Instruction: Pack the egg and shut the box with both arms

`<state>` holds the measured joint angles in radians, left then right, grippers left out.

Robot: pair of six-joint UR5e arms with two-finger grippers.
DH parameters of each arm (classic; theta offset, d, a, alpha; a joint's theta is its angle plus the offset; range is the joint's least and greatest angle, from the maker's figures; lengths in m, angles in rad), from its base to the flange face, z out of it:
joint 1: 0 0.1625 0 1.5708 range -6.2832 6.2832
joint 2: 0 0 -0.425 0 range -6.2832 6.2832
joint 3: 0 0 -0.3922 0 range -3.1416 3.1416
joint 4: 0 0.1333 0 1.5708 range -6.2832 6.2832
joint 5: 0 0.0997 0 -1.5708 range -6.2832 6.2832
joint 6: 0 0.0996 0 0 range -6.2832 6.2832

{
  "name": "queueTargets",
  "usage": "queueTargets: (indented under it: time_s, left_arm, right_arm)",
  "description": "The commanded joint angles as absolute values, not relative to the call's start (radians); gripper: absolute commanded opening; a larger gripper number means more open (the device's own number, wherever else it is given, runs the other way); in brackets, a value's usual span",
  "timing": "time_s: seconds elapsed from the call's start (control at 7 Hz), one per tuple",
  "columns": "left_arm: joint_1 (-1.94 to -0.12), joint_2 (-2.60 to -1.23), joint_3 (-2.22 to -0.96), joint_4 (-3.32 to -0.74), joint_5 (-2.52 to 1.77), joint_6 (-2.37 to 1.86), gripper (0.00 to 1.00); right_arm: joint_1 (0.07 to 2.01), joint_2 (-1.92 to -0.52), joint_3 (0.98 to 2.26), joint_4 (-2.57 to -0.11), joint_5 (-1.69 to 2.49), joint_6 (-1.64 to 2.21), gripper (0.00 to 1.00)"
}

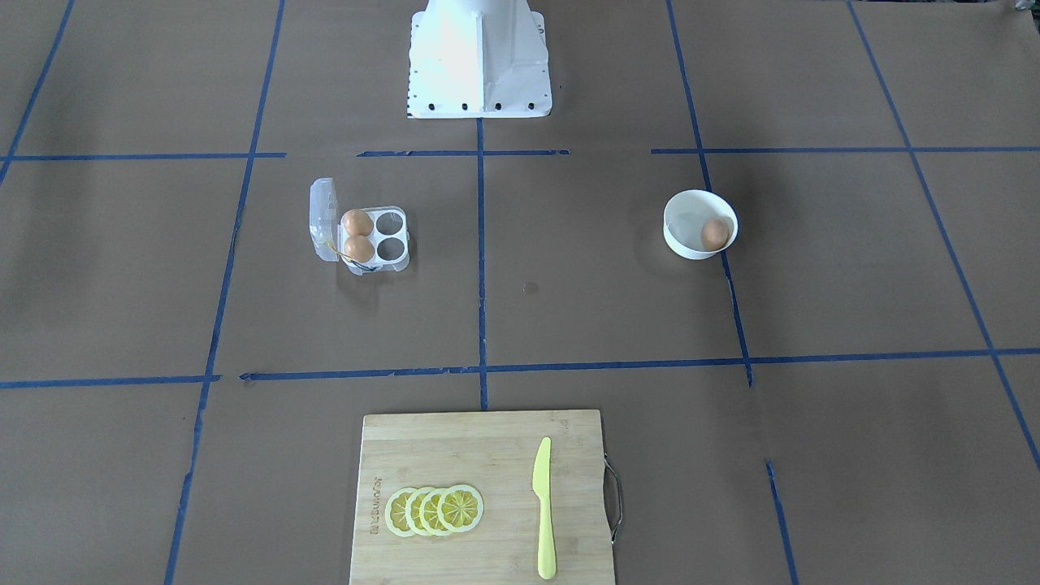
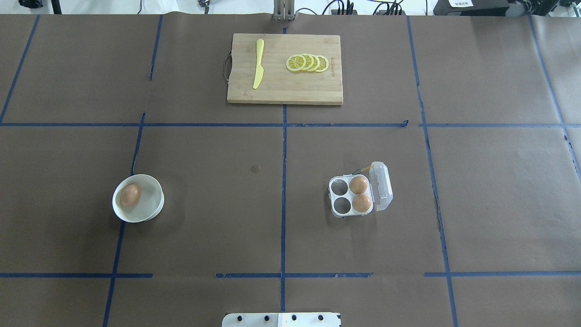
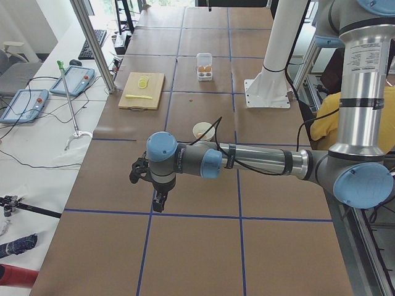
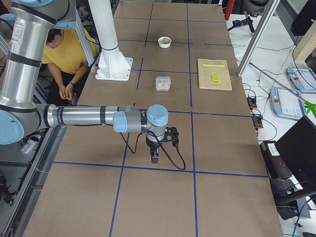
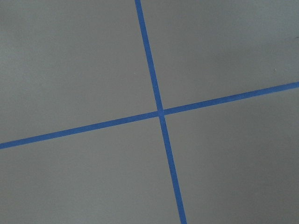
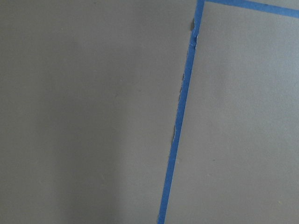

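No wording can be read for certain. The cutting board (image 1: 487, 455), at the middle of the edge of the bench (image 1: 853, 268) far from the robot, bears a short line of stamped letters along one short side, too small to make out. The left arm (image 3: 364, 92) and the right arm (image 4: 22, 64) each carry dark print on the upright silver tube, also illegible.

The box (image 2: 343, 196) is sitting right of centre on the table (image 2: 227, 236), its lid (image 2: 382, 186) standing open toward the right edge and its two empty cells lying uncovered on the left. The bowl (image 2: 153, 210) is sitting well apart toward the left edge, with open surface stretching between them. The cutting board (image 2: 281, 93) is filling the far edge's middle.
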<state>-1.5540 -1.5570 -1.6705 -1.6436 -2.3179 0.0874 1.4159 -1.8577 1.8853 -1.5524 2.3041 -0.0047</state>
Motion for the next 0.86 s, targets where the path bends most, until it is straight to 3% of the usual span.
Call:
queueTargets:
  time_s: [0.0, 0.71]
  left_arm:
    - [-1.548, -1.559, -1.674, -1.647, -2.318, 0.092, 1.00]
    - [-1.543, -1.571, -1.675, -1.667, -2.316, 0.089, 1.00]
  right_arm:
    - [1.416, -1.858, 1.885, -1.552, 2.307, -0.005, 1.00]
    - [1.416, -1.853, 1.859, -1.389, 2.326, -0.011, 1.00]
